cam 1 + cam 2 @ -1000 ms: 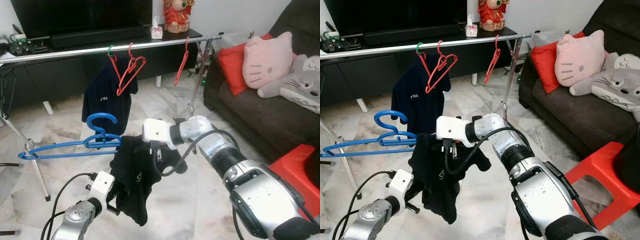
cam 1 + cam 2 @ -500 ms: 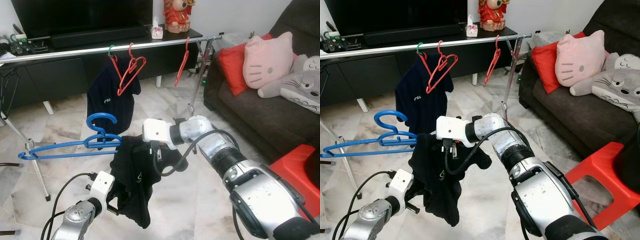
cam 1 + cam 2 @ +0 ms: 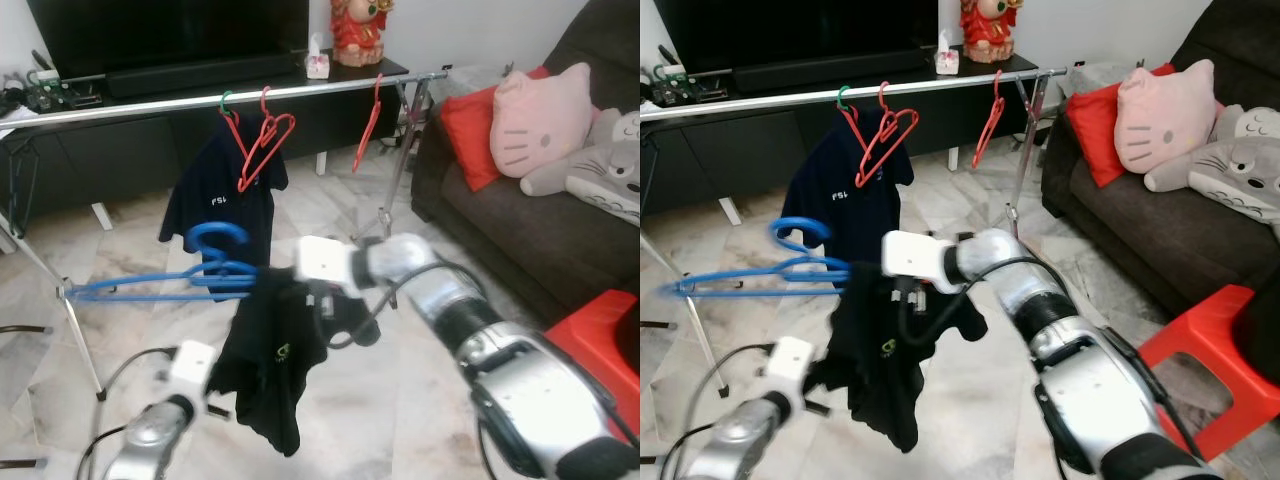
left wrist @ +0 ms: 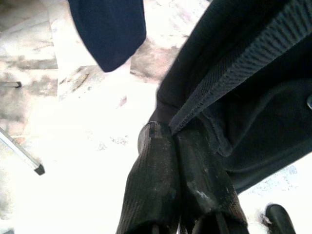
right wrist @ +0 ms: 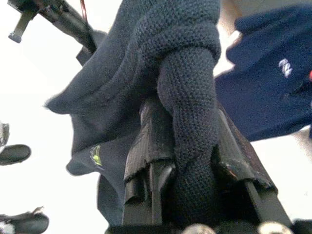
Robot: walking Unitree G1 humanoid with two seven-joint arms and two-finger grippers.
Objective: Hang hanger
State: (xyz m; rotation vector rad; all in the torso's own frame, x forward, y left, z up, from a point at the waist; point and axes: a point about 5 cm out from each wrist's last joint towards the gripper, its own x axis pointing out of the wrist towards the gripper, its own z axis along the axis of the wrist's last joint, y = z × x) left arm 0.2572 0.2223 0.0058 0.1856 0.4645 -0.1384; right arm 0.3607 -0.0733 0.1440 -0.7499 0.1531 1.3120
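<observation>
Working blue hanger [image 3: 190, 280] into black shirt [image 3: 270, 350]: right gripper [image 5: 187, 161] pinching collar, left gripper [image 4: 173, 161] clamped on hem, keeping fabric taut.

Silver metal clothes rail [image 3: 150, 103] over a pale marble floor [image 3: 330, 205]

On the rail hang three red plastic hangers [image 3: 262, 140] and a navy shirt [image 3: 222, 190].

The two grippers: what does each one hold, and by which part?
Both hold the black shirt, only half on the blue hanger. The right gripper clamps its knitted collar; the left gripper pinches a ribbed edge lower down.
</observation>
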